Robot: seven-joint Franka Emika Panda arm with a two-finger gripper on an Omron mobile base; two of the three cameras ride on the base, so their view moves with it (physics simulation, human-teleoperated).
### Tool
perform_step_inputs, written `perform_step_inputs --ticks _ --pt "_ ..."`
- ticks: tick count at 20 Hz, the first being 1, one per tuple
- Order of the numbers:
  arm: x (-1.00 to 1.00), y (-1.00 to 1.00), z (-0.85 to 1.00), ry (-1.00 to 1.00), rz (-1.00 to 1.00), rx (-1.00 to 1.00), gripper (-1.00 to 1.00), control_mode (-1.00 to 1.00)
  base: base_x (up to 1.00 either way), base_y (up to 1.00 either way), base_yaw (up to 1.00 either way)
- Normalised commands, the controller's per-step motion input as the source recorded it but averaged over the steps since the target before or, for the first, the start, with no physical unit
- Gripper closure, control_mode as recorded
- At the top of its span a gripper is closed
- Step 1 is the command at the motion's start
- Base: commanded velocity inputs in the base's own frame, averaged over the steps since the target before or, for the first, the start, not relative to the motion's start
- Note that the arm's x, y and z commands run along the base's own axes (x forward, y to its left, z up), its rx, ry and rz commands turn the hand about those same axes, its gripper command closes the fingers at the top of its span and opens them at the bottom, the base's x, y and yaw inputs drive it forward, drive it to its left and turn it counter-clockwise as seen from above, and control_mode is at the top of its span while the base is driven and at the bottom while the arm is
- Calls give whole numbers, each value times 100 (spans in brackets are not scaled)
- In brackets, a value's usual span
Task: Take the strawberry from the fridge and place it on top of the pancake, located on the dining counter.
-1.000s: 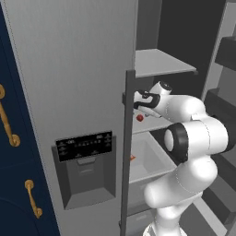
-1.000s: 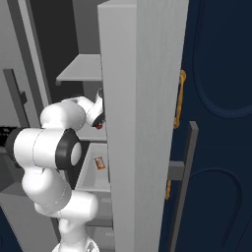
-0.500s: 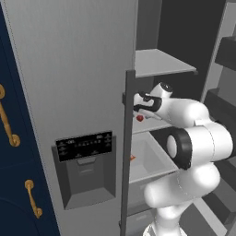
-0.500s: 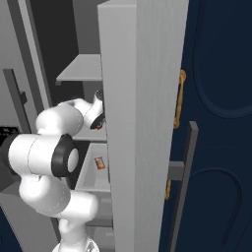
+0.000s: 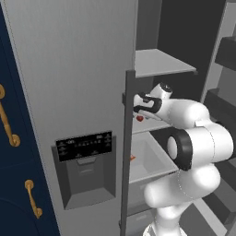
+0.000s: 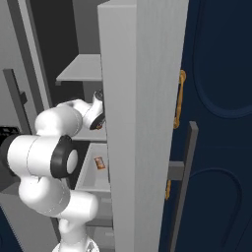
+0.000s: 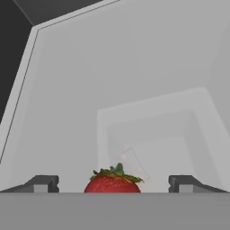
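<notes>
Open gripper reaching at the strawberry inside the fridge.

In the hand view the gripper is spread wide, its two fingertips standing well apart on either side of the strawberry, neither touching it. The strawberry sits red with green leaves up on a pale shelf. From the left base view the arm reaches into the fridge past the door edge, the strawberry just below the gripper, above a white drawer holding a small orange item.
</notes>
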Motion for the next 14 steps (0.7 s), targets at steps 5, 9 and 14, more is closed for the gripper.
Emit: perform_step_inputs --ticks 5,9,14 --pt "-4 11 -37 7 0 0 100 -100 0 0 0" --pt "-22 12 -33 1 0 0 100 -100 0 0 0" --pt "-32 13 -23 0 0 0 100 -100 0 0 0"
